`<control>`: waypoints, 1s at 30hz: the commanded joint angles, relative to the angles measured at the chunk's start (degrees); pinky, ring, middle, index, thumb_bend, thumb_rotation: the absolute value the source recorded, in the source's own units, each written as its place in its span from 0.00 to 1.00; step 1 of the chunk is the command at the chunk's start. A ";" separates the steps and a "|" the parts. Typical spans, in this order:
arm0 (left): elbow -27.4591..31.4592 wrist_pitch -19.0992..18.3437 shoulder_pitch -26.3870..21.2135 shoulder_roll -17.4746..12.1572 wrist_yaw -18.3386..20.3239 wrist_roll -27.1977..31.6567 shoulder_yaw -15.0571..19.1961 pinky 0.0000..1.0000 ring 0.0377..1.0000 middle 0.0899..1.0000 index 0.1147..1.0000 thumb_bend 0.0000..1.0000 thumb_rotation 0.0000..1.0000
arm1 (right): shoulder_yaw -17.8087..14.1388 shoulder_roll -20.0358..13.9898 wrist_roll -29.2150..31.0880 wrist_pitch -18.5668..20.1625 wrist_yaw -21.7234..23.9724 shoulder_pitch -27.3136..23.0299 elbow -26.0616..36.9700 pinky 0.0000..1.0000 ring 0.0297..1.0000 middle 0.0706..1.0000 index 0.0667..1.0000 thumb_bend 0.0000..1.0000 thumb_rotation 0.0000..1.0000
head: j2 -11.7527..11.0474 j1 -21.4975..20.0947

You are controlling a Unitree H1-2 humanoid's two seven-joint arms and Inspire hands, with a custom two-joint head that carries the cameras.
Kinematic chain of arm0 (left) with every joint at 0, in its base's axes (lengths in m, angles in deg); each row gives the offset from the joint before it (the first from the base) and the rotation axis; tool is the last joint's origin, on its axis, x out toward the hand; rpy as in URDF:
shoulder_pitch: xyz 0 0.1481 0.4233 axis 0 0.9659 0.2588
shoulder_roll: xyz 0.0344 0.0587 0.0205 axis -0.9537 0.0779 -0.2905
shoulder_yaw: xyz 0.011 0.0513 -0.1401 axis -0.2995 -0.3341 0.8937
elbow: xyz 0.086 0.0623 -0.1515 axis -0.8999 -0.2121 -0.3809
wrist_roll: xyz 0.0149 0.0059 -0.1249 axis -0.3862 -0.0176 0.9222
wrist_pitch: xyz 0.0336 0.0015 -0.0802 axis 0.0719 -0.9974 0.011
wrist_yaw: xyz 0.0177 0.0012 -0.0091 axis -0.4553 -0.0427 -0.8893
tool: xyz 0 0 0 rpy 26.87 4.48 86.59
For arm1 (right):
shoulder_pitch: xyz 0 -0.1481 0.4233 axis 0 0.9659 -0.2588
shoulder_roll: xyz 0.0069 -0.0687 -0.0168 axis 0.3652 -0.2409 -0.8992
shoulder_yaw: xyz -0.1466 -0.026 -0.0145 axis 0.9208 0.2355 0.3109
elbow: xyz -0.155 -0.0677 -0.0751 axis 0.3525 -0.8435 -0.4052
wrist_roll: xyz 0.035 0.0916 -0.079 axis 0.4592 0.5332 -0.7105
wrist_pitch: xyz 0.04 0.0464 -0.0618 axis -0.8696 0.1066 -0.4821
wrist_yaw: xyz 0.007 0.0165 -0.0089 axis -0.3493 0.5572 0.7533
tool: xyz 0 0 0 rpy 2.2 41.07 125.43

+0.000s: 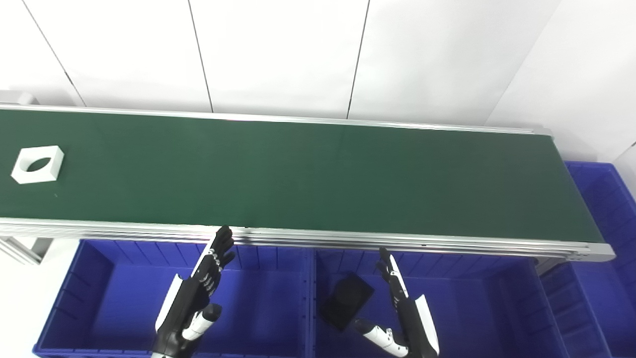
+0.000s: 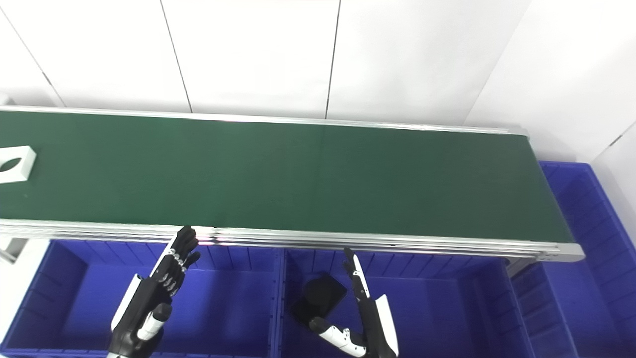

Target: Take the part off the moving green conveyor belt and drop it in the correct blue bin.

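White part (image 1: 38, 164) is sitting far at the left end of the green belt (image 1: 318, 179), about midway between its front and back edges. It is lying flat with a hole in the middle. Left hand (image 1: 198, 288) is waiting open over the left blue bin (image 1: 89, 298), nearer the part. Right hand (image 1: 405, 311) is waiting open too, over the middle bin (image 1: 472, 308) holding a black piece (image 1: 347, 300).
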 commanded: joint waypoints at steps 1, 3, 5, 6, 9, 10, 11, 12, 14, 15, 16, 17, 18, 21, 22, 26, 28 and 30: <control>0.15 1.85 -0.62 0.22 0.77 0.51 0.20 0.95 0.98 0.99 0.97 0.92 0.84 | 0.64 -0.43 -0.26 -2.98 -1.49 -0.80 0.46 0.96 0.96 0.99 1.00 0.87 0.74 | -0.08 0.18; 0.03 1.85 -0.69 0.25 0.83 0.32 0.25 0.95 0.98 0.99 0.97 0.91 0.84 | 1.07 -0.69 0.22 -2.98 -1.72 -0.98 0.37 0.97 0.96 0.99 1.00 0.88 0.73 | -0.08 0.28; -0.01 1.85 -0.71 0.17 1.00 0.27 0.22 0.95 0.98 0.99 0.98 0.93 0.84 | 1.34 -0.85 0.41 -2.98 -1.92 -1.10 0.35 0.97 0.96 0.99 1.00 0.88 0.73 | -0.03 0.34; -0.02 1.85 -0.73 0.14 1.15 0.32 0.24 0.96 0.99 1.00 0.98 0.93 0.84 | 1.41 -0.89 0.43 -2.98 -2.01 -1.13 0.36 0.97 0.96 0.99 1.00 0.88 0.73 | -0.03 0.34; 0.18 1.85 -0.71 0.11 1.27 0.23 0.29 0.95 0.99 1.00 0.98 0.93 0.84 | 1.52 -0.90 0.83 -2.98 -1.94 -1.15 0.50 0.97 0.96 0.99 1.00 0.88 0.72 | 0.11 0.33; 0.26 1.85 -0.69 0.12 1.30 0.24 0.29 0.95 0.99 1.00 0.98 0.93 0.83 | 1.54 -0.88 0.91 -2.98 -1.96 -1.17 0.50 0.97 0.96 0.99 1.00 0.88 0.72 | 0.11 0.33; 0.31 1.85 -0.67 0.13 1.32 0.25 0.29 0.95 0.99 1.00 0.98 0.93 0.83 | 1.56 -0.89 0.95 -2.98 -1.98 -1.18 0.50 0.97 0.96 0.99 1.00 0.88 0.72 | 0.17 0.38; 0.32 1.85 -0.66 0.15 1.38 0.26 0.29 0.95 0.99 1.00 0.98 0.92 0.83 | 1.55 -0.89 1.13 -2.98 -1.88 -1.18 0.48 0.97 0.96 0.99 1.00 0.89 0.72 | 0.24 0.52; 0.35 1.84 -0.59 0.15 1.08 -0.06 0.20 0.95 0.99 1.00 0.98 0.92 0.83 | 1.51 -0.80 1.32 -2.98 -2.01 -1.16 0.43 0.98 0.96 0.99 1.00 0.89 0.72 | 0.30 0.59; 0.31 1.84 -0.58 0.20 1.04 -0.07 0.21 0.95 0.99 1.00 0.98 0.92 0.83 | 1.51 -0.78 1.51 -2.98 -1.95 -1.14 0.40 0.98 0.96 0.99 1.00 0.89 0.72 | 0.30 0.59; 0.29 1.84 -0.58 0.23 1.07 -0.05 0.22 0.95 0.99 1.00 0.98 0.92 0.83 | 1.49 -0.78 1.45 -2.98 -1.97 -1.13 0.39 0.98 0.96 0.99 1.00 0.89 0.72 | 0.36 0.61; 0.31 1.84 -0.57 0.27 1.05 -0.06 0.21 0.95 0.99 1.00 0.98 0.91 0.83 | 1.48 -0.79 1.50 -2.98 -1.90 -1.12 0.41 0.98 0.96 0.99 1.00 0.89 0.72 | 0.42 0.64; 0.32 1.84 -0.58 0.27 1.21 0.10 0.20 0.95 0.99 1.00 0.98 0.91 0.83 | 1.48 -0.82 1.43 -2.98 -1.92 -1.14 0.42 0.98 0.96 0.99 1.00 0.89 0.72 | 0.52 0.69; 0.51 1.85 -0.58 0.09 1.16 -0.14 0.04 0.96 0.99 1.00 0.98 0.92 0.84 | 1.53 -0.98 1.07 -2.98 -2.07 -1.16 0.52 0.98 0.96 0.99 1.00 0.88 0.73 | 0.76 0.80; 0.55 1.85 -0.58 0.03 1.16 -0.20 0.00 0.96 0.99 1.00 0.98 0.93 0.84 | 1.61 -1.06 0.90 -2.98 -2.24 -1.19 0.49 0.98 0.96 0.99 1.00 0.88 0.73 | 0.76 0.80; 0.80 1.85 -0.62 0.33 1.34 0.19 0.11 0.96 0.99 0.99 0.98 0.92 0.82 | 1.91 -1.43 0.68 -2.99 -2.72 -1.32 0.57 0.98 0.96 0.99 1.00 0.87 0.73 | 1.12 1.36; 0.65 1.84 -0.67 0.44 1.32 0.08 0.23 0.95 0.98 0.99 0.97 0.90 0.82 | 2.10 -1.58 0.59 -2.98 -3.01 -1.43 0.50 0.98 0.96 0.99 1.00 0.87 0.73 | 1.20 1.48; 0.57 1.85 -0.68 0.49 1.26 -0.01 0.24 0.94 0.98 0.99 0.97 0.89 0.81 | 2.27 -1.70 0.59 -2.98 -3.25 -1.40 0.50 0.97 0.97 0.99 1.00 0.86 0.74 | 1.27 1.56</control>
